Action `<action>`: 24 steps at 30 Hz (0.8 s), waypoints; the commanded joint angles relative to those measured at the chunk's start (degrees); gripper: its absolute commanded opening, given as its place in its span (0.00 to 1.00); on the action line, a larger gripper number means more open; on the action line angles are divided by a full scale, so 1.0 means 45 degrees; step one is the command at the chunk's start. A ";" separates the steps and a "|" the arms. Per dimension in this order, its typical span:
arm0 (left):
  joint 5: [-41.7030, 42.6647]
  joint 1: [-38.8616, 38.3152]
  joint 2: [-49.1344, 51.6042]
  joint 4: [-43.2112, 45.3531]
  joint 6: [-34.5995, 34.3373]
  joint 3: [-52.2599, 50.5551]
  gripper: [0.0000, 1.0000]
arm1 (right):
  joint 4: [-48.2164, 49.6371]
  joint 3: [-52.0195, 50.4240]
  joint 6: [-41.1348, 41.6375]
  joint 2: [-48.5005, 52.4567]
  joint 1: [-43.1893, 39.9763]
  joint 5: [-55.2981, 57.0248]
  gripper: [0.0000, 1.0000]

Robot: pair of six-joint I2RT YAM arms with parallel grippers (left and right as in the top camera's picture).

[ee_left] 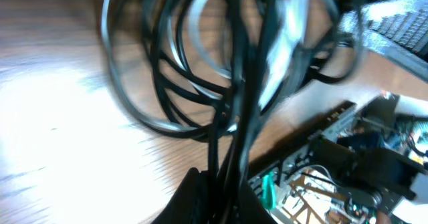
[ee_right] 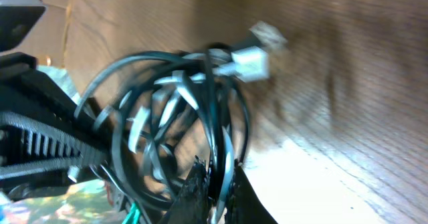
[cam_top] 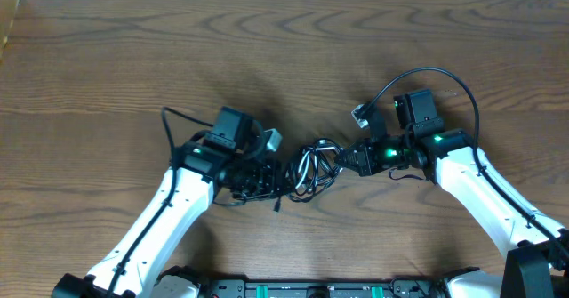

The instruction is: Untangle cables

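Observation:
The cables lie in one knot at the table's middle, between my two grippers. My left gripper is at the knot's left side and my right gripper at its right. In the left wrist view the left gripper is shut on black strands, and black loops and a blurred white cable fan out above it. Seen from the right wrist, the right gripper is shut on black and pale strands. A white plug sticks out beyond those loops. A white plug also lies by the left wrist.
A thick black arm wire arches over the right wrist, and another curls behind the left arm. The robot base rail runs along the near edge. Bare wooden table stretches behind both arms.

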 commanded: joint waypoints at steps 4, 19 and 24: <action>-0.0262 0.0991 -0.0175 -0.0544 0.0525 0.0039 0.08 | 0.0058 0.0063 -0.0097 0.0039 -0.0306 0.1705 0.01; 0.7665 0.1394 -0.0175 0.2229 0.0826 0.0039 0.08 | -0.0588 0.0063 0.1651 0.0039 -0.0306 0.4940 0.01; 0.7665 0.1399 -0.0175 0.2089 0.0865 0.0039 0.08 | -0.0903 0.0063 0.2948 0.0039 -0.0306 0.6912 0.01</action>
